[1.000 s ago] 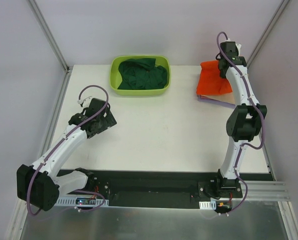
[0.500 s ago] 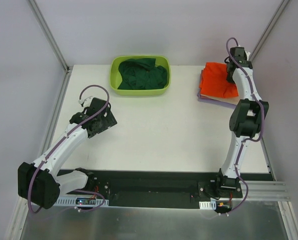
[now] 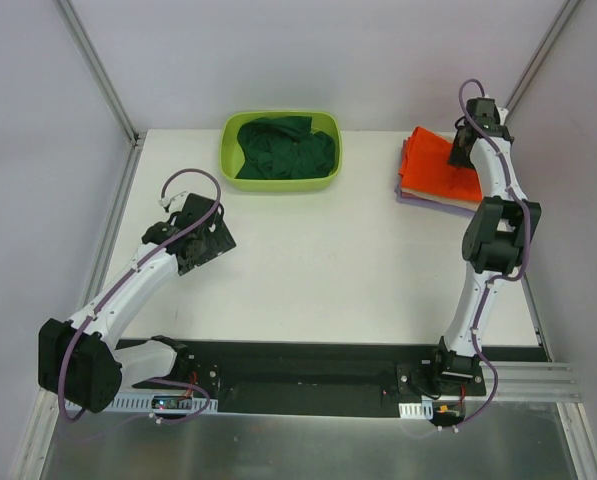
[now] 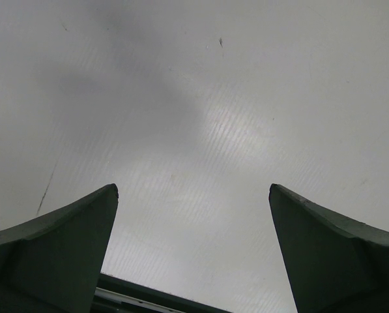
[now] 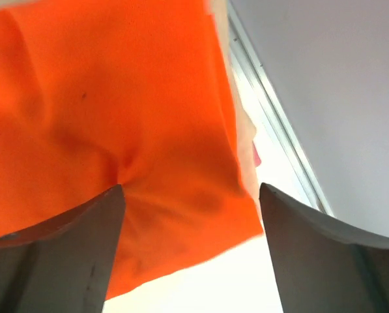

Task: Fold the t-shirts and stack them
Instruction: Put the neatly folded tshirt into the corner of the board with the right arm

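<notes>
The bright orange t-shirt (image 3: 433, 165) lies folded on top of a stack at the back right, with a lilac edge (image 3: 425, 200) showing beneath it. My right gripper (image 3: 464, 142) hovers over the orange tee's far right part. In the right wrist view it (image 5: 191, 186) is open, with the orange cloth (image 5: 116, 117) lying loose below and a pinched crease by the left finger. Tan (image 5: 247, 130) and reddish (image 5: 256, 155) layers peek out at the cloth's right edge. A dark green t-shirt (image 3: 283, 148) is bunched in the tub. My left gripper (image 3: 206, 240) (image 4: 193, 186) is open over bare table.
The lime-green tub (image 3: 227, 152) stands at the back middle of the white table (image 3: 318, 260). A metal frame rail (image 5: 272, 111) runs close to the right of the stack. Grey walls enclose the table on three sides.
My right gripper has opened and let go of the orange t-shirt, which went from hanging bunched to lying flat on the stack. The right arm shifted right and a little to the front. The left arm barely moved.
</notes>
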